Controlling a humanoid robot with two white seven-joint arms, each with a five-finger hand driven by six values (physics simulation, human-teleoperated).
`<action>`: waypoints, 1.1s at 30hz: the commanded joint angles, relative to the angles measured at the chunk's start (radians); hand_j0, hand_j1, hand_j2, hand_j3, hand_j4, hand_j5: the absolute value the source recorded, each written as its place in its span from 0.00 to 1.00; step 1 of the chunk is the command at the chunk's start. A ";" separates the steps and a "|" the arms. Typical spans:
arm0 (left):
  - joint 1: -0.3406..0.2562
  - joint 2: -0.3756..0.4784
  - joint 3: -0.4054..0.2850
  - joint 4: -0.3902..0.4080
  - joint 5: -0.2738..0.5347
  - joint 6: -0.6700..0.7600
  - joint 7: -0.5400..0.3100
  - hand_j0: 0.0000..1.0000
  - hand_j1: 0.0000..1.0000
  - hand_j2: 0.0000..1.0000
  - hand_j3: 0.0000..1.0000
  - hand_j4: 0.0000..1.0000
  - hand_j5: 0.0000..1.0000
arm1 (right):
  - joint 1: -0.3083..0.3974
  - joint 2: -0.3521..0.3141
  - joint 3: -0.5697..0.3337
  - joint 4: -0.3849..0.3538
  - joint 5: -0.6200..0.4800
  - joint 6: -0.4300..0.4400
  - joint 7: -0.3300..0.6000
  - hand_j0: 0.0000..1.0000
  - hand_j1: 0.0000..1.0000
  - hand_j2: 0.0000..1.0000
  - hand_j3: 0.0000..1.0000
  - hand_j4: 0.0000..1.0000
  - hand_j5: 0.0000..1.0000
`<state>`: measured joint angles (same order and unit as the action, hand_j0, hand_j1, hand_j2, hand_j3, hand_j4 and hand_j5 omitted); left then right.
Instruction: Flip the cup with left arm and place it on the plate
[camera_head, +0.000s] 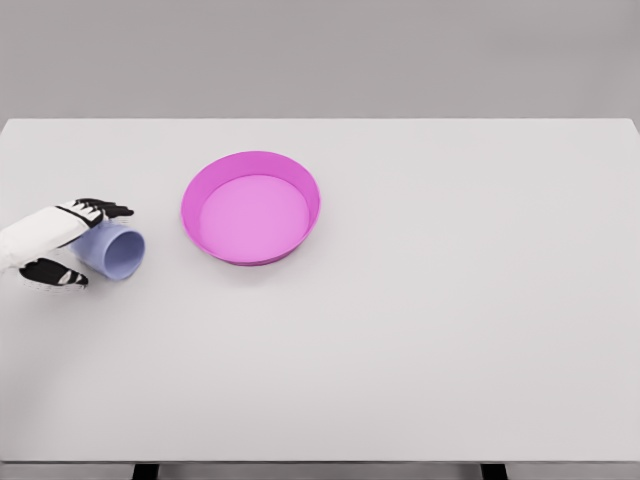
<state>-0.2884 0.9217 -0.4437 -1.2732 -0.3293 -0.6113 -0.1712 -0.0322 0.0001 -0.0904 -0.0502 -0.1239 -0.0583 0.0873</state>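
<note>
Gripping the cup (116, 251) in my left hand (62, 243), fingers wrapped round it; it lies sideways, long axis pointing right toward the plate (250, 207) (just beside).

Left hand around a tipped cup beside a pink plate on a white table.

At the frame's left edge, the white left hand (62, 243) with black fingertips (104, 209) wraps a pale blue cup (115, 251) lying on its side, mouth facing right. A round magenta plate (197, 190) sits near it, up and to the right, apart from the cup. The white table (450, 320) fills most of the frame.
</note>
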 joint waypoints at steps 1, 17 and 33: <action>-0.003 -0.009 -0.033 0.024 -0.001 0.000 -0.001 1.00 1.00 1.00 1.00 1.00 1.00 | 0.000 0.000 0.000 0.000 0.000 0.000 0.000 1.00 1.00 1.00 1.00 1.00 1.00; -0.063 -0.046 -0.044 0.069 -0.002 0.000 -0.002 1.00 1.00 1.00 1.00 1.00 1.00 | -0.002 0.000 0.000 0.000 0.000 0.000 0.000 1.00 1.00 1.00 1.00 1.00 1.00; -0.110 -0.080 -0.046 0.090 -0.002 0.000 -0.001 1.00 1.00 1.00 1.00 1.00 1.00 | 0.000 0.000 0.000 0.000 0.000 0.000 0.000 1.00 1.00 1.00 1.00 1.00 1.00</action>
<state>-0.3988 0.8473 -0.4893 -1.1828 -0.3376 -0.6117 -0.1729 -0.0322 0.0001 -0.0904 -0.0501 -0.1239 -0.0583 0.0873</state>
